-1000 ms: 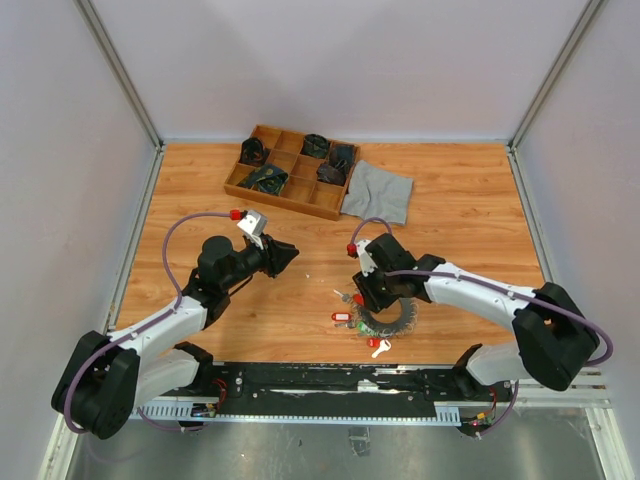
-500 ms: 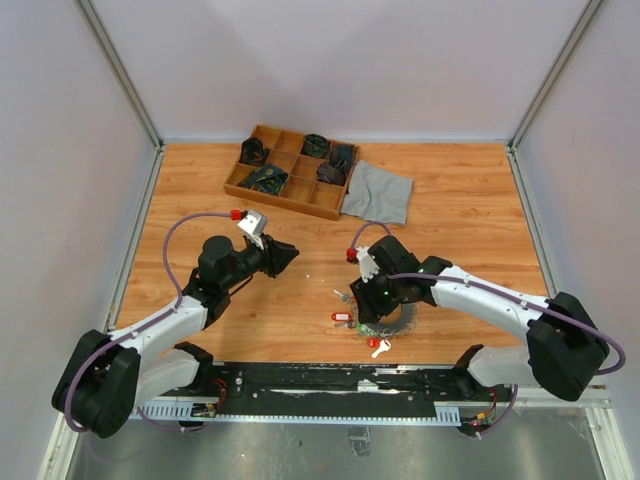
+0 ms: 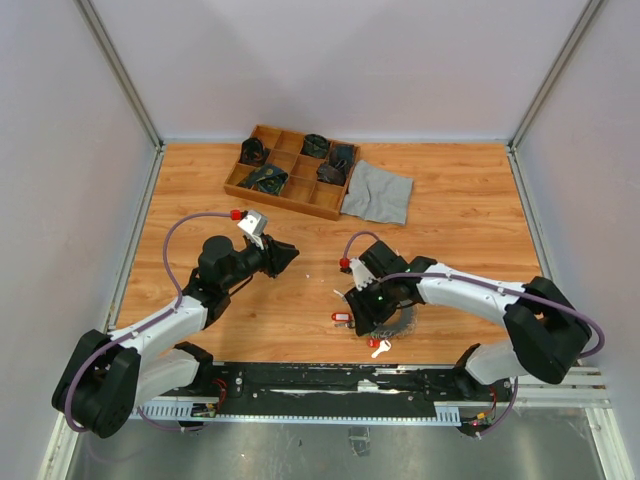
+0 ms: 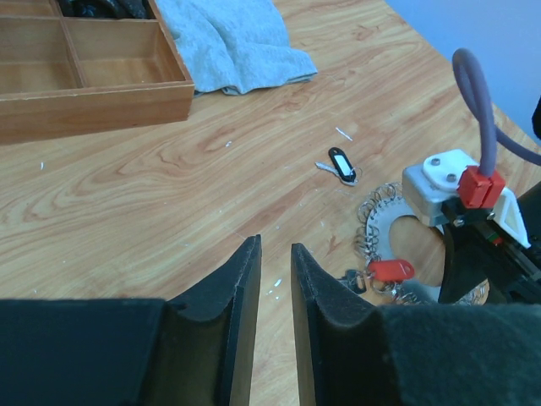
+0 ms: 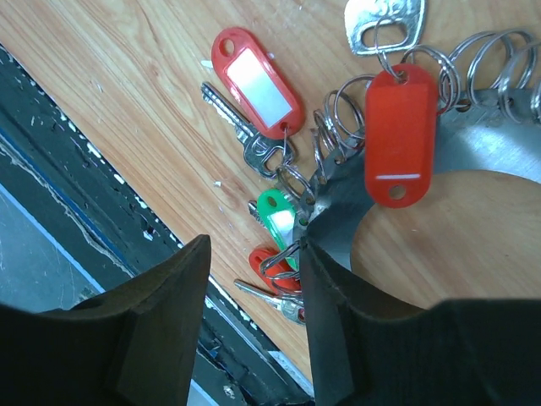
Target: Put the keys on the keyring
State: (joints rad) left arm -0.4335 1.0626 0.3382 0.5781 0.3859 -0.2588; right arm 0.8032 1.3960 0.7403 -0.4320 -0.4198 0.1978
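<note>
The keyring (image 3: 398,322) is a flat metal ring fringed with small split rings, near the table's front edge. It also shows in the right wrist view (image 5: 473,152) and the left wrist view (image 4: 382,222). Keys hang at its left rim: a red-tagged key with a white label (image 5: 254,80), a green-tagged one (image 5: 279,218), a red tag (image 5: 397,135) and a lower red tag (image 5: 272,260). My right gripper (image 5: 254,254) is open just over that rim, its right finger (image 5: 325,279) against the ring. My left gripper (image 4: 275,254) is slightly open, empty, well left of the keyring.
A black-tagged key (image 4: 341,163) lies apart, beyond the keyring. A white key (image 3: 380,347) lies near the front edge. A wooden compartment tray (image 3: 290,197) and a grey cloth (image 3: 378,192) are at the back. The black front rail (image 5: 93,169) runs just beside the keys.
My right gripper has moved left and toward the front over the keyring's left rim. The left arm has not moved.
</note>
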